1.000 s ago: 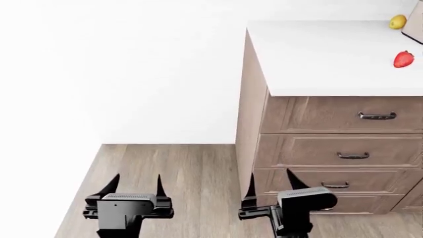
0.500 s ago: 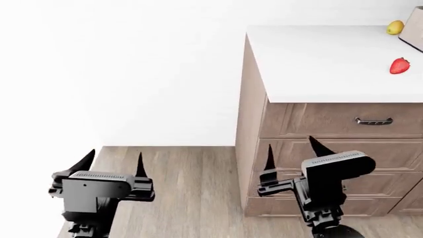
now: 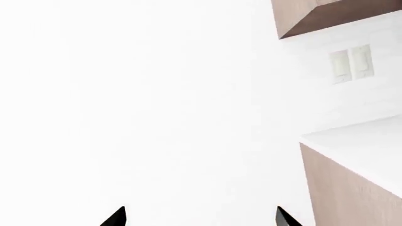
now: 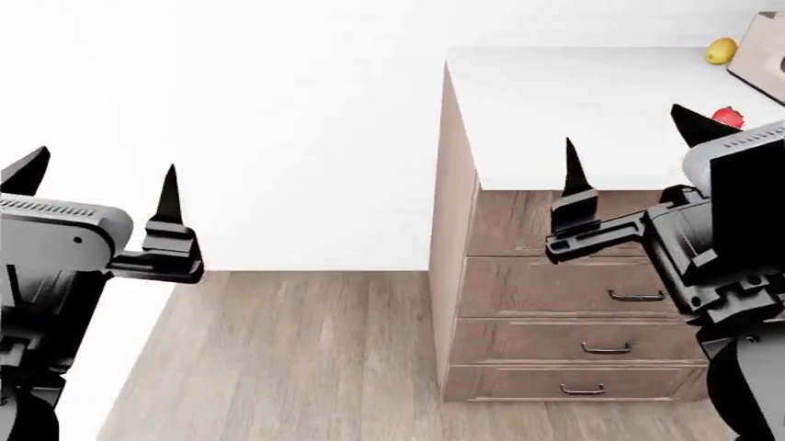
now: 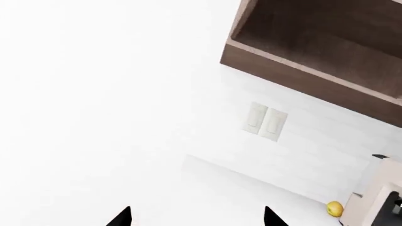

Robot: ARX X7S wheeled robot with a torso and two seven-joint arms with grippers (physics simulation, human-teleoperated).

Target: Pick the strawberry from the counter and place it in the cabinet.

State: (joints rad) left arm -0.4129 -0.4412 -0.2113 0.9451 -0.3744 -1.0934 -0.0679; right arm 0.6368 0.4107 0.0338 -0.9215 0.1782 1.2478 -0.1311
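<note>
The strawberry (image 4: 729, 117) lies on the white counter (image 4: 576, 101) near its right side, in the head view only, partly hidden behind one finger of my right gripper (image 4: 626, 138). That gripper is open and empty, held in front of the counter's front edge, short of the berry. My left gripper (image 4: 98, 179) is open and empty too, far left over the floor. In the right wrist view the cabinet (image 5: 314, 42) hangs on the wall as an open brown box, beyond the open right gripper (image 5: 196, 219). The left wrist view has the open left gripper (image 3: 201, 219) and the cabinet's underside (image 3: 320, 14).
A round yellow fruit (image 4: 720, 50) sits at the counter's back beside a beige appliance (image 4: 767, 50). Wooden drawer fronts (image 4: 552, 285) with dark handles stand below the worktop. A wall outlet (image 5: 265, 121) is under the cabinet. Wood floor (image 4: 294, 358) spreads at the left.
Both arms have risen and spread apart in the head view. The right gripper now stands at counter height and covers part of the strawberry.
</note>
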